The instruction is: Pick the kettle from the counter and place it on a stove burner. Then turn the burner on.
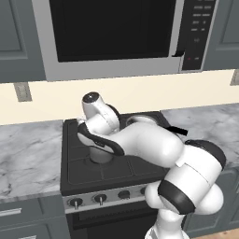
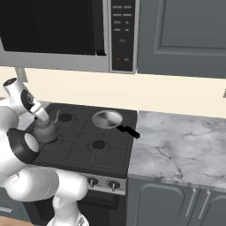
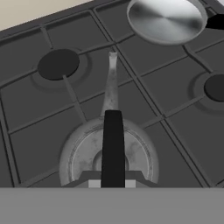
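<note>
The grey kettle stands at the stove's front-left burner, spout pointing to the back. Its black handle runs straight up between my fingers. My gripper is directly above it and shut on the handle. From the right base view the kettle sits under my hand at the left of the cooktop. In the left base view my forearm covers most of the kettle. The back-left burner and the front-right burner are bare. The marble counter lies on both sides.
A silver frying pan with a black handle occupies the back-right burner. Metal knobs line the stove front. A microwave hangs above the stove, with grey cabinets beside it.
</note>
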Motion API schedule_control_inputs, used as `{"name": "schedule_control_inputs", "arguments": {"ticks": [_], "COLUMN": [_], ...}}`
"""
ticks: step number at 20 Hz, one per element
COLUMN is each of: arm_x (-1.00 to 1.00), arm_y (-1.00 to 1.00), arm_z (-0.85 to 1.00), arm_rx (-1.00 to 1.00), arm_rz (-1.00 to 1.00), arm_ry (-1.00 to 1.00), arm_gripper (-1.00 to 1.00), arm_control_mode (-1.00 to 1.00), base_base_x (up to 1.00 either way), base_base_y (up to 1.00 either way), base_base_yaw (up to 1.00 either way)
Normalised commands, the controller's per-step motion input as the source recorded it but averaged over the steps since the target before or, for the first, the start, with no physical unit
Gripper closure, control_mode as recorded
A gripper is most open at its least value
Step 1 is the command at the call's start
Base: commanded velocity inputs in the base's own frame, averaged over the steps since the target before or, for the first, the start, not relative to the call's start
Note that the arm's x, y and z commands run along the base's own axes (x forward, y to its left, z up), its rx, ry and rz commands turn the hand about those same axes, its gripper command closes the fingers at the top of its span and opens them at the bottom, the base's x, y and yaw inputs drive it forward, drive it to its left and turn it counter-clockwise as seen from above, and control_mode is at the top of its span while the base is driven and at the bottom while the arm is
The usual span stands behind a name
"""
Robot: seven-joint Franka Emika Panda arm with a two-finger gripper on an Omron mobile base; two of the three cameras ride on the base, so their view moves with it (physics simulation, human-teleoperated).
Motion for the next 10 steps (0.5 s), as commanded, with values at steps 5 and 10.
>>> {"name": "schedule_control_inputs", "arguments": {"ticks": [5,10], "arm_x": [0.10,0.08], "arm_y": [0.05,0.00], "arm_z": [-0.10,-0.11], "arm_rx": [0.00,0.00], "arm_rz": [-0.02,-0.01], "arm_ry": [0.00,0.00], "arm_gripper": [1.00,1.00], "arm_control_mode": [-1.00,-1.00], "base_base_x": [0.00,0.00], "base_base_y": [0.00,0.00], "base_base_yaw": [0.00,0.00]}}
